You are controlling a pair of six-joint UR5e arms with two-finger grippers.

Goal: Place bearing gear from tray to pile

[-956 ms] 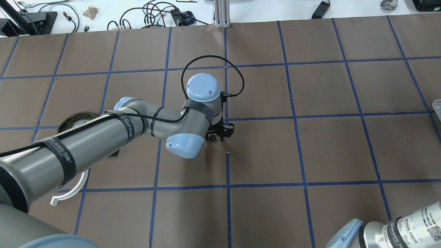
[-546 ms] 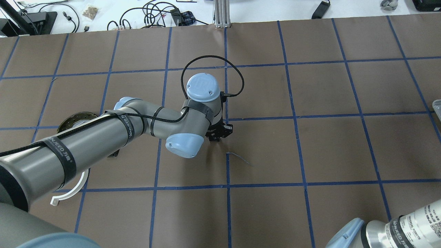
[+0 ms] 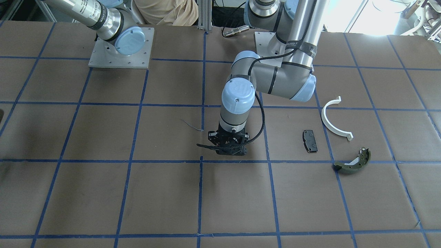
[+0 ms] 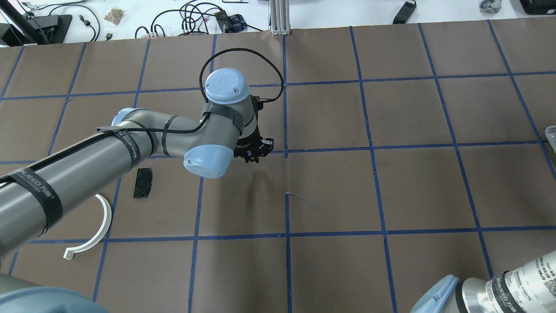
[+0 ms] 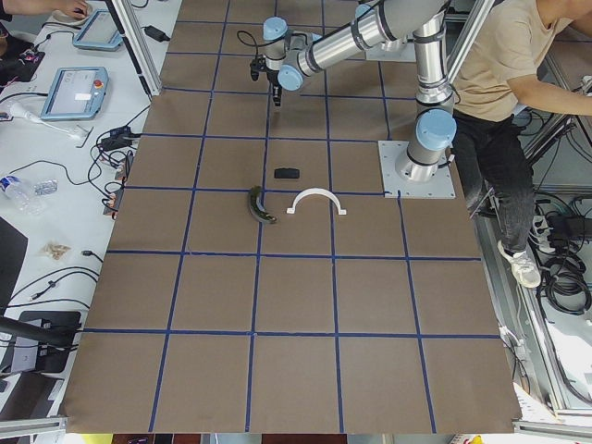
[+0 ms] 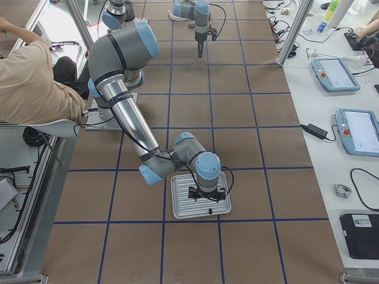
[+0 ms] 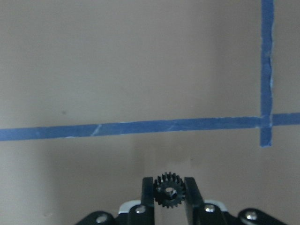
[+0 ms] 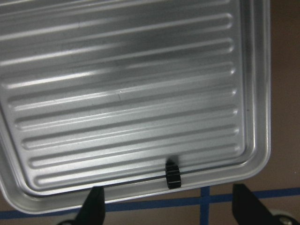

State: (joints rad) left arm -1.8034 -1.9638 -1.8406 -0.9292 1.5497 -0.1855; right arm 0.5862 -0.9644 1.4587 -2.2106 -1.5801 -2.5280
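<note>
The left gripper [image 7: 169,187] is closed on the bearing gear [image 7: 169,191], a small black toothed wheel pinched between its two fingers. This is shown only by the left wrist view. In the overhead view the left gripper [image 4: 253,153] is half covered by its own wrist, and the gear cannot be made out. The gear is held above the counter [image 4: 347,187], near a crossing of blue tape lines and well apart from the pile.

The right gripper [image 8: 171,208] is seen spread open above the tray [image 8: 253,70]. A small black ridged part [image 8: 172,174] lies at the tray's near wall; its kind cannot be told.

The pile is shown whole only in the front and left views: white half-ring [image 3: 324,118], black plate [image 3: 309,140] and brake shoe [image 3: 353,163], none of them touching. From overhead the brake shoe is hidden behind the left arm [image 4: 87,174].

A "UR" mark is carried on the wrist cap [image 3: 238,90]. The strap lettering cannot be read with certainty.
</note>
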